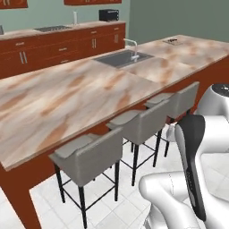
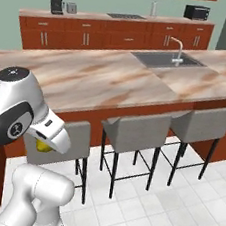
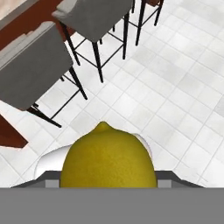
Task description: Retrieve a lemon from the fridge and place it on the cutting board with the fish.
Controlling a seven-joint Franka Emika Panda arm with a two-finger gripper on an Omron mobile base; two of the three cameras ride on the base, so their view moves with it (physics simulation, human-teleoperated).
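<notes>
The tool [image 3: 109, 183] holds the lemon [image 3: 108, 159]. In the hand view the yellow fruit sits close before the camera, above the tiled floor [image 3: 175, 87], and it hides the fingertips, so I cannot see how deep the fingers hold it. In the right base view a small part of the lemon [image 2: 42, 146] shows under the white hand, beside the nearest stool [image 2: 76, 140].

The worktop [image 1: 67, 94] is a long marbled island with a sink [image 1: 120, 58] and three grey stools along its near side. At its far right corner lies a small flat thing [image 1: 171, 41] that is probably the board; it is too small to tell if a fish is on it. The fridge is behind the robot, I judge, so the fetching seems done and the carrying is in progress.

The risks from here, as I see them:
- The lemon is round and smooth. If the grip is only at the fingertips, a quick swing of the arm may roll it out, and it would drop on the floor.
- The hand is up above the stool backs. Lowering it early may knock a stool or the worktop edge.
- The board is far away. The base must drive around first; reaching too early may stretch the arm too much.
</notes>
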